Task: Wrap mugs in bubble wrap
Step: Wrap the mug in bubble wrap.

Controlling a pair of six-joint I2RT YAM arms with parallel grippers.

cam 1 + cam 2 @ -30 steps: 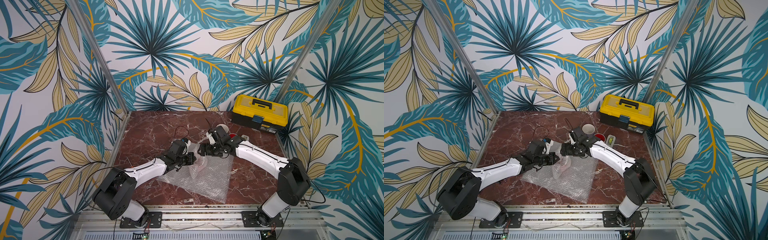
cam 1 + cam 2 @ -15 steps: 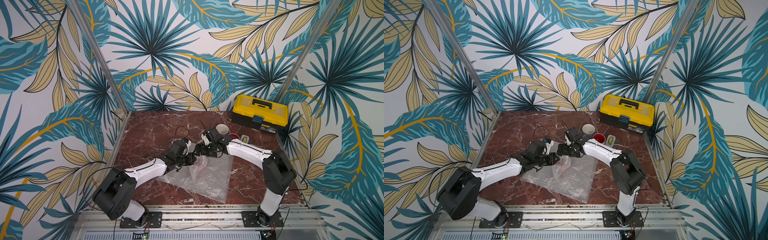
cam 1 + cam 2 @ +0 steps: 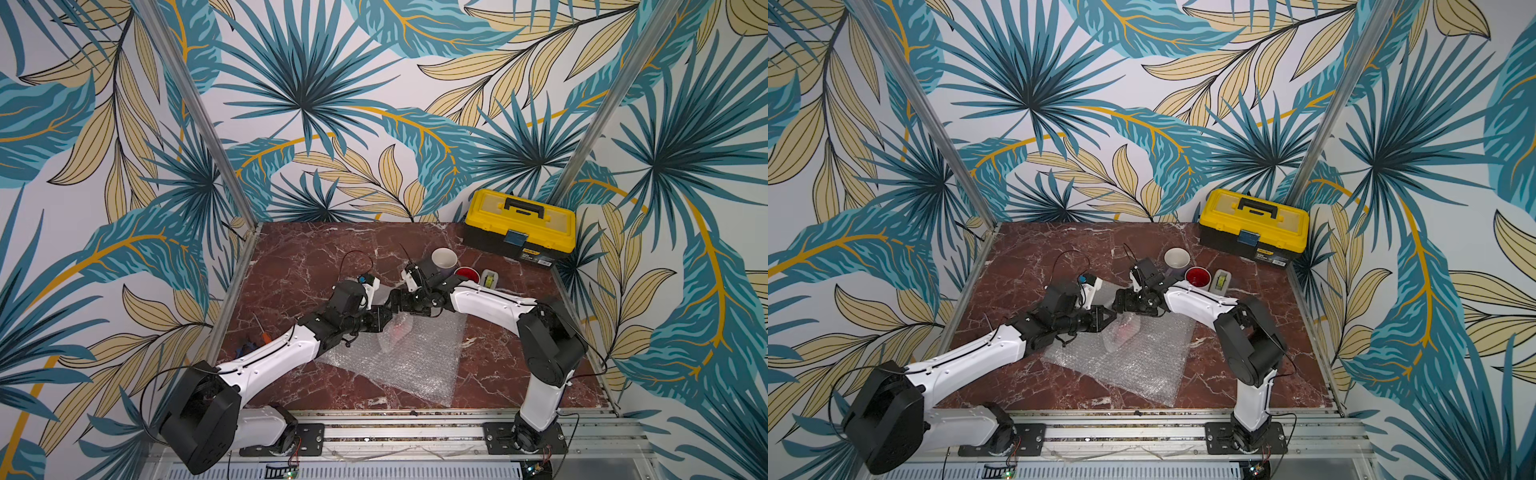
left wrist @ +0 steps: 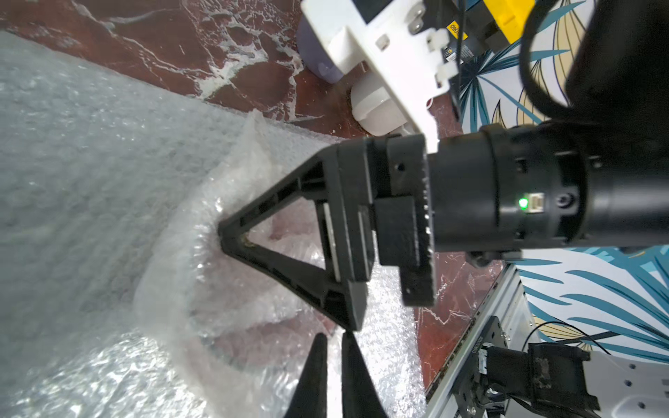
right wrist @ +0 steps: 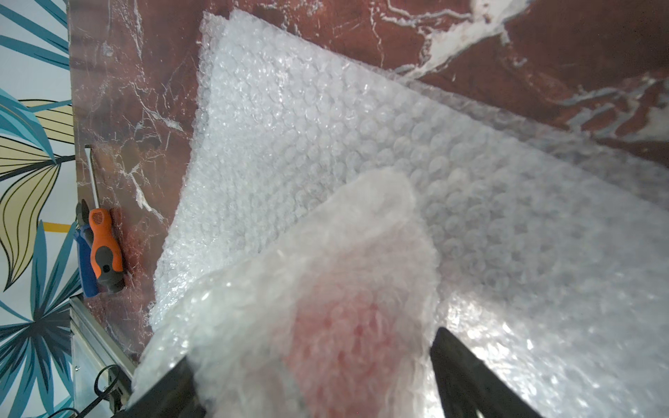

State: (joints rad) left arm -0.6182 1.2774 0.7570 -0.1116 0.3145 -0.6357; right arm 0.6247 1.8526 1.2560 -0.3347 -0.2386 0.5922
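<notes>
Handover at the red mug [image 5: 344,325], which lies under a folded flap near the far edge of the bubble wrap [image 3: 415,361] and shows only as a pink blur.

Left gripper [image 4: 334,338]: jaws a slit apart at the flap, nothing visibly pinched between them. A second ago they were shut, so the release has only just begun.

Right gripper [image 5: 311,354]: jaws wide apart, one finger on each side of the covered mug. Whether they press on it yet I cannot tell from where I stand.

Over the same second the right arm has slid toward the left one and drawn its elbow inward. That uncovers the lavender mug [image 3: 444,259] behind it (the white mug [image 3: 467,275], red inside, stands just beside that, both bare on the table [image 3: 311,257]).

Reading: the hold on the fold appears to be passing from left to right. Should the left let go before the right has closed, the springy flap will probably lift off and the fold must be made again. One mug of three is partly covered, not yet rolled shut; two are untouched. Next move, by my judgement, calls for the right jaws to close gently on wrap and mug together.
</notes>
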